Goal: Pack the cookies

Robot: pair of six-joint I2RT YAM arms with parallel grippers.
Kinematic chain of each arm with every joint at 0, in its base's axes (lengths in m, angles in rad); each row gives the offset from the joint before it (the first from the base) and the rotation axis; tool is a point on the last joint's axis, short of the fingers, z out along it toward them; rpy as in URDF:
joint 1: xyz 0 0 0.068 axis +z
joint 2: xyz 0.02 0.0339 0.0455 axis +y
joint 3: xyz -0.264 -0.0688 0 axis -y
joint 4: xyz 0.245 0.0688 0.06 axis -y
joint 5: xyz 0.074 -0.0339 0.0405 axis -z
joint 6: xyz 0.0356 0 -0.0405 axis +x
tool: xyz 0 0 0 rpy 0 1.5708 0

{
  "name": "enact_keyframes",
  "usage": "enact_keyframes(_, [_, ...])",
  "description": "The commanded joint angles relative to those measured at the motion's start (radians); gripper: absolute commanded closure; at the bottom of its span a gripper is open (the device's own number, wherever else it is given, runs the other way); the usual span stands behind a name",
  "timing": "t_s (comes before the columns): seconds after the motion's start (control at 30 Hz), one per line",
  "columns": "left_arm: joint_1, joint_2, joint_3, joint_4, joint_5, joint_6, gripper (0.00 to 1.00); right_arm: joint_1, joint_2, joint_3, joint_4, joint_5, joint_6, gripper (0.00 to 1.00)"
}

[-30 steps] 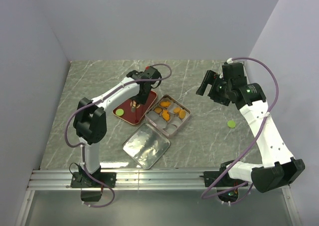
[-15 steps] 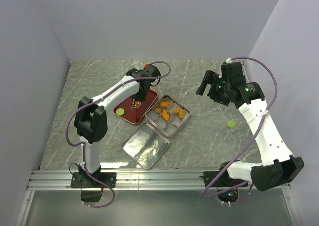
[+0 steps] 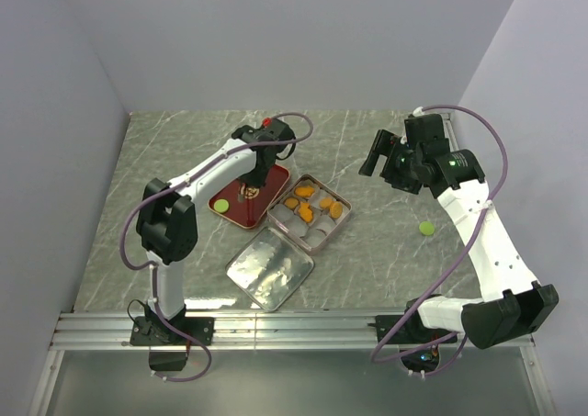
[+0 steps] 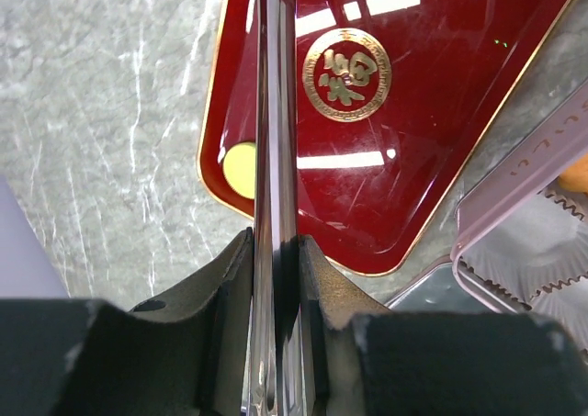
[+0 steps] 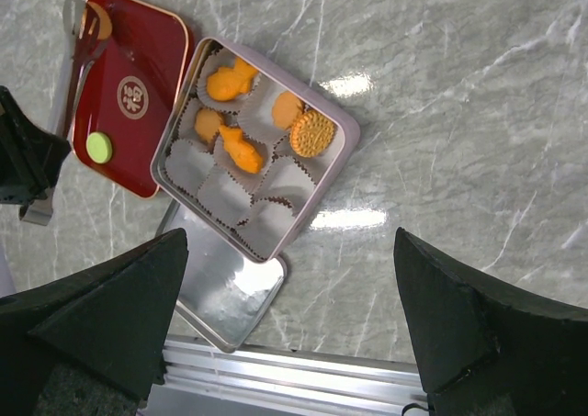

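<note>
A: Cookies [image 5: 241, 150] where?
B: Five orange in pink tin [image 5: 312, 198], centre; green cookie [image 5: 98, 146] on red tray [image 5: 152, 44], left. Likely light, brittle; pinch rims gently.
A: Claws?
B: Left gripper [image 4: 276, 251] clamped on tongs [image 4: 276, 113]; right gripper [image 5: 289, 241] wide, empty.

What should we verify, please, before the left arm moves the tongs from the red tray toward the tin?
1. Left gripper clamped on the tongs: ok.
2. Orange cookie at the tong tips actually pinched: cannot tell.
3. Tin open, with empty paper cups: ok.
4. Right gripper open and away from the tin: ok.
5. No cookies outside the tin: not ok; a green cookie lies on the red tray, and a second green cookie on the table.
</note>
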Motion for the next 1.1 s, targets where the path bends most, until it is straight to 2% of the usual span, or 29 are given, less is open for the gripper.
enact_keyframes(0.0, [-0.002,-0.089,0.067,-0.046,-0.064,-0.055,0.87,0.009,-0.017,0.031,0.004,-0.006,0.000,0.00])
enact_keyframes(0.17, [-0.027,-0.152,0.100,-0.104,-0.062,-0.111,0.87,0.009,-0.024,0.033,0.009,-0.007,0.002,0.00])
enact_keyframes(0.33, [-0.083,-0.246,0.115,-0.130,0.010,-0.136,0.87,0.009,-0.029,0.039,0.013,-0.006,0.005,0.00])
enact_keyframes(0.53, [-0.211,-0.389,0.011,-0.069,0.155,-0.108,0.86,0.007,-0.059,0.039,0.010,0.036,-0.009,0.00])
enact_keyframes(0.73, [-0.300,-0.481,-0.101,-0.053,0.285,-0.151,0.86,0.004,-0.104,0.002,0.010,0.046,-0.005,0.00])
enact_keyframes(1.07, [-0.378,-0.489,-0.178,-0.001,0.409,-0.165,0.84,-0.002,-0.165,-0.087,0.020,0.023,0.012,0.00])
